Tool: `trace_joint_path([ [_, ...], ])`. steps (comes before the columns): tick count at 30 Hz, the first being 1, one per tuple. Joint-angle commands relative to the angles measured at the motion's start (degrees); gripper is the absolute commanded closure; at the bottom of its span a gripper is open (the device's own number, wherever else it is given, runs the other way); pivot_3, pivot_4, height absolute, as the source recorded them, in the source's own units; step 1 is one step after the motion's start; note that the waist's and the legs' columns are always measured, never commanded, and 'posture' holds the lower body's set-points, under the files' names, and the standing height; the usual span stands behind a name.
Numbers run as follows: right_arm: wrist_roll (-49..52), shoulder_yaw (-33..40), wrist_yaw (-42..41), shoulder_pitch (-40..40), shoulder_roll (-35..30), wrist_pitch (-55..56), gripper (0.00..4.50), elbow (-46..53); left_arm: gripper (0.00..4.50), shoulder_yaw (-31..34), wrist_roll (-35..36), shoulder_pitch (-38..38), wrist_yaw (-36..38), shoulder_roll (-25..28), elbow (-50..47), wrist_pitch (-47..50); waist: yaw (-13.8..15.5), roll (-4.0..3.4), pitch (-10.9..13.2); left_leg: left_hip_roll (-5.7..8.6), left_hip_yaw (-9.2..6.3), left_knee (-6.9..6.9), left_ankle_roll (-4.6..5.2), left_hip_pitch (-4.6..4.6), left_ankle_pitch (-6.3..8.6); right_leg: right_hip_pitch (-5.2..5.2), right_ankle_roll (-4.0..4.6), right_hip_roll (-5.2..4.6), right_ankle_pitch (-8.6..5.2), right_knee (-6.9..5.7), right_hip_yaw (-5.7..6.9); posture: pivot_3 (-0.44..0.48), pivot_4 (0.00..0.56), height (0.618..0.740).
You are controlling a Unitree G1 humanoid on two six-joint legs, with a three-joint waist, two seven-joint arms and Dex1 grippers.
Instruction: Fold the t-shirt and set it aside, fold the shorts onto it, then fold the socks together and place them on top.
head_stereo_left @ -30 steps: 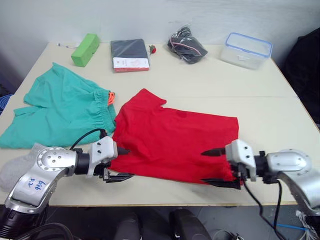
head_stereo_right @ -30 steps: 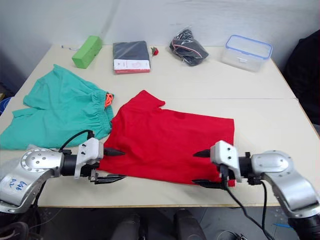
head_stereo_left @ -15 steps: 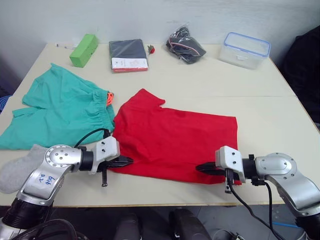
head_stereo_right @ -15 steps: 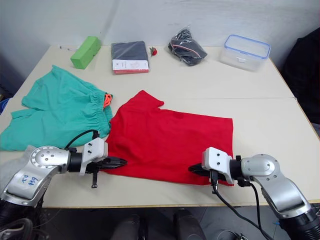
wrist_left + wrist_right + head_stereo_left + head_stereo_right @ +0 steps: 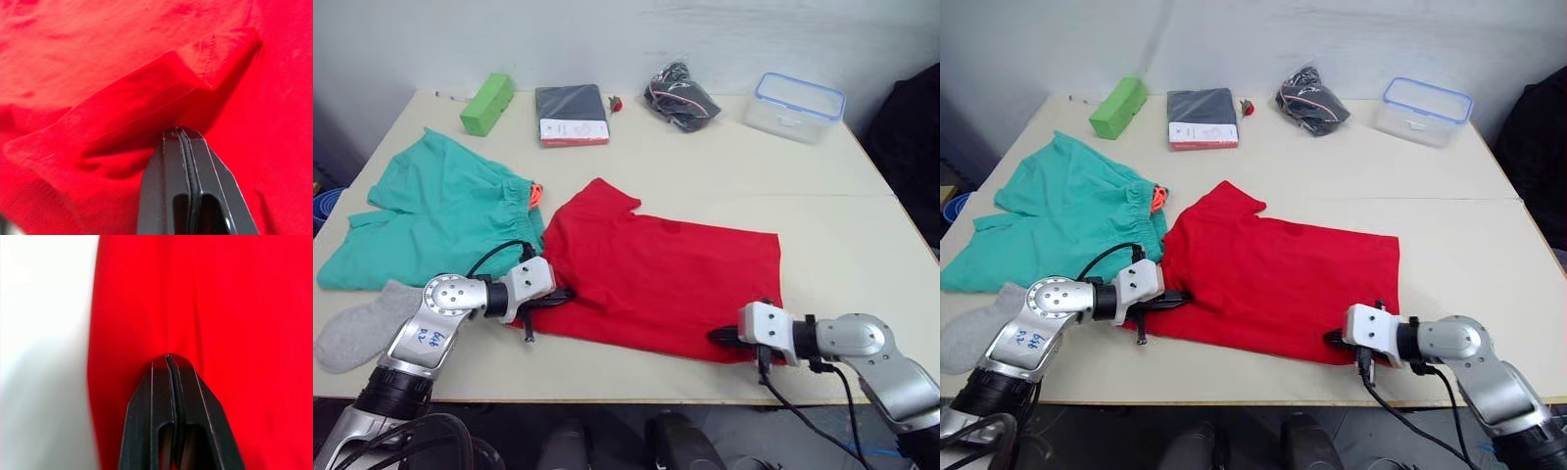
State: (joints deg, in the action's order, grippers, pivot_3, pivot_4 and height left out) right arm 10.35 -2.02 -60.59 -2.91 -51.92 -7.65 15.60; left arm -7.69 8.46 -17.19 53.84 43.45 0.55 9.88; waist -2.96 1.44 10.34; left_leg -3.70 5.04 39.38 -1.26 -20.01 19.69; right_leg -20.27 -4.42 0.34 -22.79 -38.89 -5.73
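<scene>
Change: a second back both pairs of black fingers gaped wide at the near hem; now pressed together with no cloth between, pressing and smoothing the folded-in near side
Left gripper [image 5: 180, 134]: fingers closed tight on nothing, pressing on the red cloth near the sleeve end, roughly 8 o'clock of the garment
Right gripper [image 5: 167, 360]: fingers likewise together, empty, sliding over the cloth by the near edge at about 5 o'clock, right beside bare tabletop
Bright red short-sleeved cloth t-shirt [image 5: 656, 279]: lying flat mid-table, sleeve poking toward 11 o'clock, pressed down close to both near corners
Teal-green cloth shorts with orange drawstring [image 5: 435, 220]: lying open at 9 o'clock of the shirt, waistband touching its edge
Light grey knit sock [image 5: 362, 323]: at 8 o'clock, near the table's front edge, just beside the left arm; only one made out clearly
Pale wooden table [image 5: 842, 215]: bare at 3 o'clock, likely room for the stack
Far edge: green rectangular block [image 5: 487, 103], dark folded packaged garment [image 5: 572, 114], black bagged bundle [image 5: 679, 96], clear plastic box with blue-rimmed lid [image 5: 798, 101]
Progress: early, only the shirt's near side folded in
</scene>
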Motion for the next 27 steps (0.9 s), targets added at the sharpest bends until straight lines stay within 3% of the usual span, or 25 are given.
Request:
trace_joint_path([
  [1,0.0,7.2,-0.7,-6.2,-3.6,1.3,4.49,-3.5,4.49,-0.4,-2.8,1.8,-0.9,0.4,2.3,0.4,0.0,0.06,0.0,0.00,0.00,-0.06,-0.01,0.03,0.00,0.06,0.00,0.00,0.00,0.06,0.00,0.000,0.150,0.740],
  [5,1.4,13.3,-1.7,-11.3,-4.8,3.8,4.49,-6.2,4.49,-0.4,-2.5,2.1,-1.0,0.2,1.7,0.3,-0.1,0.10,-0.1,-0.01,0.01,-0.54,0.01,0.88,0.04,0.97,0.00,0.02,-0.01,0.69,0.00,0.000,0.150,0.740],
  [9,7.0,20.5,-4.4,-14.8,-4.6,2.9,4.49,-4.4,4.49,-0.1,-2.8,1.8,-1.3,0.2,2.1,-0.3,0.0,0.06,-0.1,-0.01,0.03,-0.75,-0.02,0.85,0.00,0.97,-0.01,0.02,0.00,0.92,-0.01,0.000,0.150,0.740],
  [13,9.3,22.7,-4.6,-15.0,-4.2,0.3,4.49,-2.1,4.49,0.5,-2.1,1.3,-1.0,0.3,1.3,0.3,-0.1,0.04,-0.1,-0.01,0.07,-0.84,-0.05,0.85,-0.02,0.93,-0.02,0.02,0.00,0.94,-0.04,0.000,0.150,0.740],
  [22,11.0,12.9,-1.9,-7.7,1.3,-4.4,4.49,3.9,4.49,0.7,-0.2,2.0,0.0,-0.7,-3.9,3.4,-0.1,-0.01,-0.1,-0.01,0.09,-1.15,-0.12,0.80,-0.10,0.72,-0.02,0.02,0.00,0.99,-0.06,0.000,0.150,0.740],
  [27,0.4,0.9,2.8,-4.2,4.7,-3.1,4.49,3.0,4.49,0.1,-1.4,2.5,-0.6,-1.3,-3.2,2.6,0.0,-0.03,0.0,-0.01,0.08,-1.17,-0.13,0.76,-0.09,0.67,-0.02,0.00,0.01,1.05,-0.05,0.000,0.150,0.740],
])
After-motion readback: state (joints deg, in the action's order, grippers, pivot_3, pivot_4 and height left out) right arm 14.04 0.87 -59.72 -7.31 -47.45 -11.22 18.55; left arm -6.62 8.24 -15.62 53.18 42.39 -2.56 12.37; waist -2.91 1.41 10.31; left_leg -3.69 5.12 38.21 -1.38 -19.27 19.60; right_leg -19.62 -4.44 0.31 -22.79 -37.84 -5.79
